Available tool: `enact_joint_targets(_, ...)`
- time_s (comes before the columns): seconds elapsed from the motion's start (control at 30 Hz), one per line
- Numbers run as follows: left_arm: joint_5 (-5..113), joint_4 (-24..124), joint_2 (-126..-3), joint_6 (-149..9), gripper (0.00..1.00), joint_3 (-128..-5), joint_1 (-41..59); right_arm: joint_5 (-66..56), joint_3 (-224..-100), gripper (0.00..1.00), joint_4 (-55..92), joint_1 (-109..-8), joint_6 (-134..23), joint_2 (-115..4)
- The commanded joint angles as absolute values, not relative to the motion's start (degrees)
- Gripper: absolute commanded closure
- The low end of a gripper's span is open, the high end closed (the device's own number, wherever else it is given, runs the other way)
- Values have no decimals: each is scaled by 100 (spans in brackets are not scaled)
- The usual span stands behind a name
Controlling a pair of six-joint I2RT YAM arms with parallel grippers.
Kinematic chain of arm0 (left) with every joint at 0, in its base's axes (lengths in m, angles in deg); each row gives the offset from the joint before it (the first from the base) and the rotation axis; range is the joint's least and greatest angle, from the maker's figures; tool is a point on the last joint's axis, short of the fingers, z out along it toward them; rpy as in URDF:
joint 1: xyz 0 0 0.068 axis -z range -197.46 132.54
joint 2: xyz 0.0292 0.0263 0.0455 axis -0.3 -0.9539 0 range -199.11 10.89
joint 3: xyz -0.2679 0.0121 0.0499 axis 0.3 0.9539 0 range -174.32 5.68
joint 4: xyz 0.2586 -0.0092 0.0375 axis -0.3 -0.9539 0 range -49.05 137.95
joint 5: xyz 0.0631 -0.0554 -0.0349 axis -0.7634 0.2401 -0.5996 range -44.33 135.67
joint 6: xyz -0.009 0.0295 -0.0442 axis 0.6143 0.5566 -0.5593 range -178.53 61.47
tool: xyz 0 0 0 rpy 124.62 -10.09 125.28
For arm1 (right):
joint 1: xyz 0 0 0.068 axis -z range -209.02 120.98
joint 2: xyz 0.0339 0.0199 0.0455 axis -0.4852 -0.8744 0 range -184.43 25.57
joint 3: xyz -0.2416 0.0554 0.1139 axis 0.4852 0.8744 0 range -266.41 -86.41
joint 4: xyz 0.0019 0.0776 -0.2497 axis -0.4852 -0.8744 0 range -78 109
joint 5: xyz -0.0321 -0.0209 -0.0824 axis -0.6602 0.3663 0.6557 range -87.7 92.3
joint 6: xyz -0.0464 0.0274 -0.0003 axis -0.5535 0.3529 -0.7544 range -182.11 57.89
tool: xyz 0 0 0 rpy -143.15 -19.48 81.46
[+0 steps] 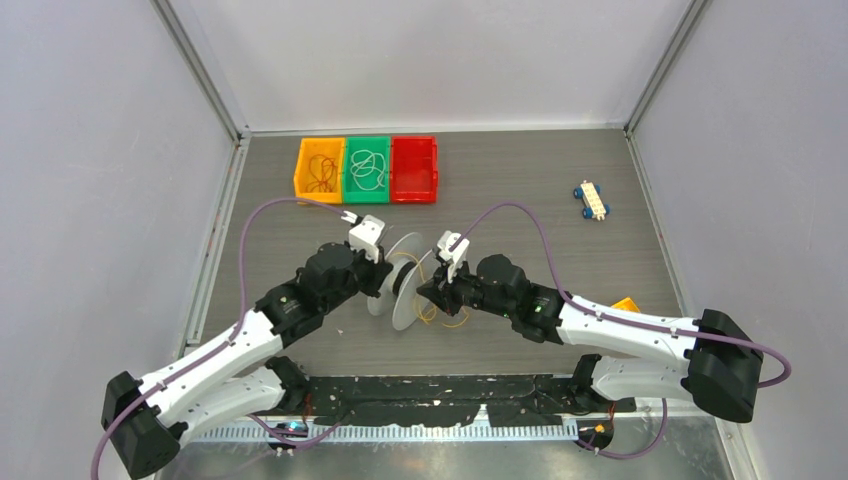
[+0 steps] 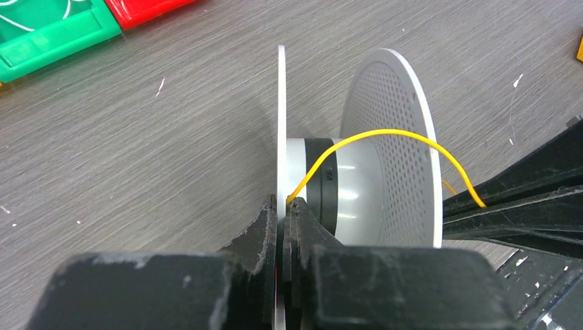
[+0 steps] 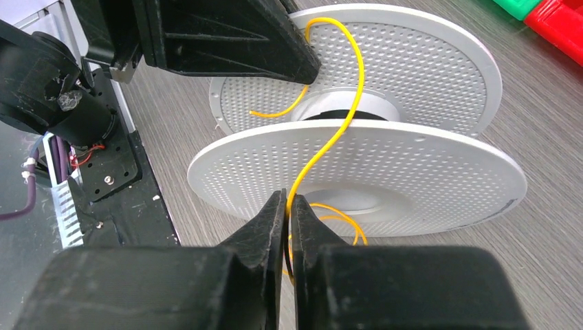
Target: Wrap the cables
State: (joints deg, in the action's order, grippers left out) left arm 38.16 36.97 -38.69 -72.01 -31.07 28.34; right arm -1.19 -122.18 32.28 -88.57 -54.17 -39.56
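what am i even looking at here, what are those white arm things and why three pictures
These are two robot arms bolted at the near edge of a table, each ending in a two-finger gripper. The wide picture comes from a camera above and behind them; the other two come from cameras on each wrist, looking past that arm's own black fingers.

Between the arms stands a grey perforated spool. The left gripper is shut on one flange of it, steadying it. The right gripper is shut on a thin yellow wire that runs over the other flange to the left gripper's fingertips.

Further back sit three bins: yellow, green and red. A small toy car lies to the right.
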Motion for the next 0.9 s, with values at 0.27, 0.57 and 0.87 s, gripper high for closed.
enact_joint_targets(0.27, 3306, 2849, -3425, -7769, 100, -3957, 2846, 192, -12261, 50, 3056, -8853, -5647, -3387)
enact_joint_targets(0.57, 2802, 2023, -3056, -7994, 100, -5064, 2842, -366, -11436, 22, 4480, -8860, -5699, -2969)
enact_joint_targets(0.87, 2604, 1748, -2839, -8181, 100, -5774, 2849, -459, -10816, 16, 6545, -8878, -5755, -3817)
